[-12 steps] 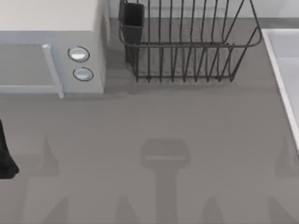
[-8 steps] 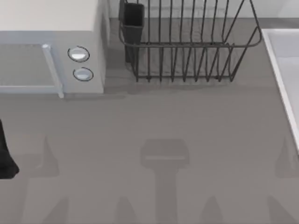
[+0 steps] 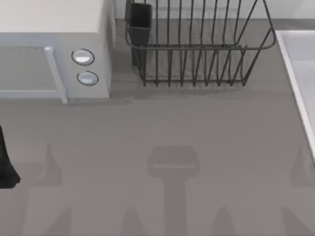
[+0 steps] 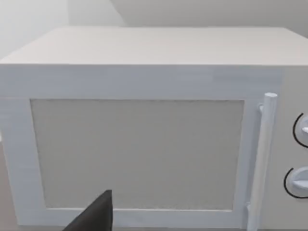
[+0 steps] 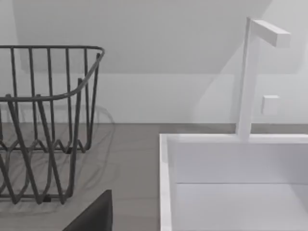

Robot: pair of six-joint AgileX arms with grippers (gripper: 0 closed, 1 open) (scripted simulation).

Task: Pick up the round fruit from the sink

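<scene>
a grey table is seen from above, its surface crossed by faint shadows. a white microwave is set at the far left of the table; in the left wrist view its door is faced squarely, with a white bar handle upright beside it. a dark wire dish rack is placed at the far middle of the table, right of the microwave and apart from it, with a dark cup-like holder fixed at its left end. the sink is cut off at the table's right edge, its lighter raised rim running along the side. in the right wrist view the sink's basin is seen just beside the rack, with a white faucet standing at its far rim. two round silver knobs are stacked on the microwave's right panel. a dark part of the left arm is noted at the table's left edge. a dark fingertip is caught low in the left wrist view, and another in the right wrist view; whether either gripper is released or clenched cannot be told. where the round fruit lies cannot be told.
</scene>
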